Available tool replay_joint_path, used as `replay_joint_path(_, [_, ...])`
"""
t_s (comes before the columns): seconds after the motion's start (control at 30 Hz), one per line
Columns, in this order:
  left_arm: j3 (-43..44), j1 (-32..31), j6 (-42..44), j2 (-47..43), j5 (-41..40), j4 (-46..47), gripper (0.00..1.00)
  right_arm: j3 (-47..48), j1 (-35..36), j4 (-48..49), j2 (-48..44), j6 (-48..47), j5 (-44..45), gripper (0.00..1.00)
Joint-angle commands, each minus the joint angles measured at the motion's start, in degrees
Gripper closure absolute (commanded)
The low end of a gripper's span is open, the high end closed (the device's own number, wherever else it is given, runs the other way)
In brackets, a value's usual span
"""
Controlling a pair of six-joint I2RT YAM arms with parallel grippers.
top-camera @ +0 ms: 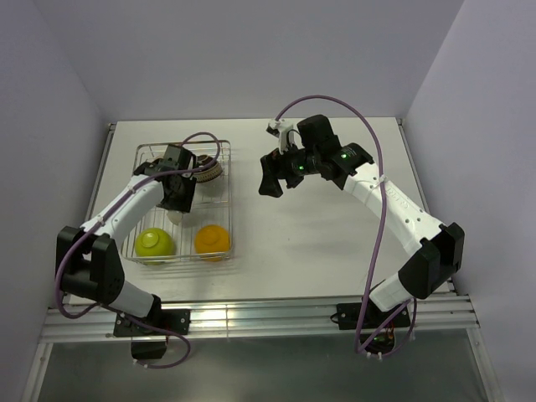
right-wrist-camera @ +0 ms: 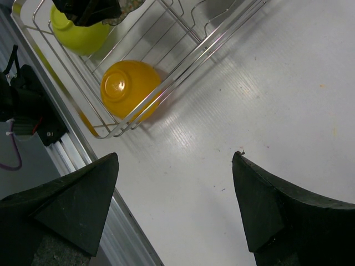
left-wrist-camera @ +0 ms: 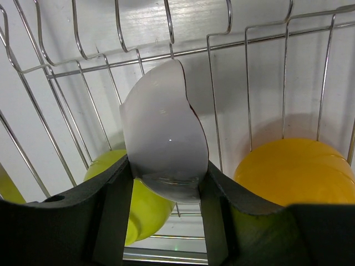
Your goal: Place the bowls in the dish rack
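While the left hand (top-camera: 177,188) grips a bowl (left-wrist-camera: 163,144) by its lower edge, holding it upright on its rim between both fingers, the bowl hangs inside the dish rack (top-camera: 230,201), just above the wires and not yet let go. Three bowls already lie in the rack: the green bowl (top-camera: 155,242) at the near left, the orange bowl (top-camera: 212,239) at the near right, both mouth down, and the patterned bowl (top-camera: 209,172) at the far right, partly hidden by the left hand. The held bowl shows white, and whether it is the brown bowl cannot be told; a thin dark edge shows behind its right rim and belongs to the bowl itself, but whether to its rim or its other side cannot be told. The right hand (right-wrist-camera: 175,166) hovers over the bare worktop (top-camera: 335,226) to the right of the rack, fingers spread wide and grasping nothing. By this evidence the task appears well advanced: the held bowl remains to be set down and released.
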Motion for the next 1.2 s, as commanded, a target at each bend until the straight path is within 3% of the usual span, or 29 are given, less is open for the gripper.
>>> replay_joint_path(0.0, [1.26, -0.17, -0.66, 1.03, 0.34, 0.53, 1.00, 0.46, -0.17, -0.48, 0.05, -0.70, -0.18, 0.10])
replay_joint_path(0.1, [1.70, -0.26, -0.93, 2.09, 0.51, 0.53, 0.99, -0.15, -0.17, -0.39, -0.13, -0.87, 0.17, 0.10])
replay_joint_path(0.4, [2.14, -2.10, -1.72, 3.84, 1.66, 0.53, 0.83, -0.33, -0.26, -0.13, -0.04, -0.52, 0.70, 0.09])
replay_joint_path(0.5, [2.23, -2.37, -1.63, 4.20, 2.44, 0.61, 0.57, -0.33, -0.26, -0.22, -0.04, -0.79, 1.22, 0.08])
replay_joint_path(0.7, [2.58, -2.98, -1.72, 4.37, 3.68, 0.53, 0.37, -0.59, -0.26, -0.22, 0.22, -0.70, 1.23, 0.08])
replay_joint_path(0.77, [2.76, -2.98, -1.72, 4.29, 4.03, 0.35, 0.36, -0.42, -0.26, -0.48, 0.22, -0.79, 1.05, 0.08])
replay_joint_path(0.8, [2.85, -3.07, -1.72, 4.03, 4.12, 0.26, 0.26, -0.33, -0.26, -0.65, 0.31, -0.79, 0.96, 0.08])
replay_joint_path(1.17, [3.02, -3.07, -1.72, 3.41, 6.05, 0.00, 0.25, -0.77, -0.34, -0.22, -0.13, -0.96, 1.05, 0.08])
